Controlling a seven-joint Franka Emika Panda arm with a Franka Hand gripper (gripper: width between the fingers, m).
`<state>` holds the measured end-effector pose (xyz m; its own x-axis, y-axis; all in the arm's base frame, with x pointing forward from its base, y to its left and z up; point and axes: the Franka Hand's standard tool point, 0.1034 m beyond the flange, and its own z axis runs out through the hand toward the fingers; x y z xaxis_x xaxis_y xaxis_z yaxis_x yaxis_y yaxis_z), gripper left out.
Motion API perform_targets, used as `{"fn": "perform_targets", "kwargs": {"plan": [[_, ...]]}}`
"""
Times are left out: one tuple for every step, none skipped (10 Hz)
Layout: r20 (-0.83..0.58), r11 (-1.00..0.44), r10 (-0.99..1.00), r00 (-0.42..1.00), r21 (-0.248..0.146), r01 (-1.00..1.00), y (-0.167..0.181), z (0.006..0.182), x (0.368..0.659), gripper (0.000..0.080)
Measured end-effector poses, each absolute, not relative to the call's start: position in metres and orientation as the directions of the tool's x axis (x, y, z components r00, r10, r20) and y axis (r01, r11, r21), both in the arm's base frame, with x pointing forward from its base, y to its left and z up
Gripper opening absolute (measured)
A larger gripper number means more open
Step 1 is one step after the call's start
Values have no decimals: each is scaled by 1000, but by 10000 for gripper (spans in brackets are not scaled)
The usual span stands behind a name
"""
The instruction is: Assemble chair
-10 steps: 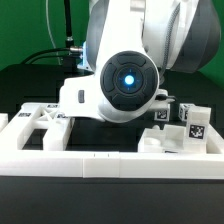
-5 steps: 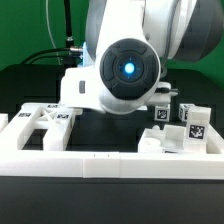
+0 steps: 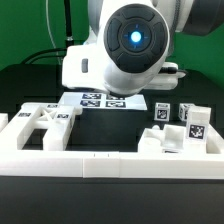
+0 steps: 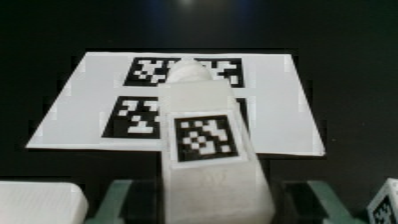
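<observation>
In the wrist view my gripper (image 4: 214, 198) is shut on a long white chair piece (image 4: 206, 150). The piece bears a black-and-white tag and juts out from between the dark fingers (image 4: 125, 200). It hangs above the marker board (image 4: 178, 95). In the exterior view the bulky wrist (image 3: 130, 45) hides the jaws and the held piece. More tagged chair pieces lie on the table: a cross-shaped piece (image 3: 45, 118) at the exterior view's left and blocky pieces (image 3: 195, 120) at its right.
The marker board (image 3: 105, 100) lies flat on the black table behind the parts. A long white border rail (image 3: 100, 160) runs along the front. Another white block (image 4: 27, 200) shows at the edge of the wrist view. Cables hang at the back.
The arm has risen and shifted toward the exterior view's right, uncovering the marker board below it. The jaws have kept the same width.
</observation>
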<state>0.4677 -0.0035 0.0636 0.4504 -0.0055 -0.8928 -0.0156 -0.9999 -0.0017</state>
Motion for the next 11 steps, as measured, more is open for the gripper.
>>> {"fn": "perform_targets", "kwargs": {"plan": [[-887,-1000,-5,461,-2,-15,-4,63,470,282],[-868,-1000,-5,497,-2,-14,-3,63,476,282],[-828,-1000,-16,560,1,-27,1,68,487,282],[-798,-999,-25,602,-5,-49,5,83,494,284],[-781,-999,-19,624,-8,-41,6,92,499,284],[-724,-1000,-2,690,-17,-20,7,93,513,284],[-664,-1000,-3,748,-18,-20,7,92,516,284],[-635,-1000,-5,772,-19,-22,7,93,514,284],[-574,-1000,-7,819,-18,-21,6,91,520,284],[-524,-1000,-8,852,-18,-21,6,91,523,284],[-459,-999,-28,888,-20,-42,8,94,528,284]]}}
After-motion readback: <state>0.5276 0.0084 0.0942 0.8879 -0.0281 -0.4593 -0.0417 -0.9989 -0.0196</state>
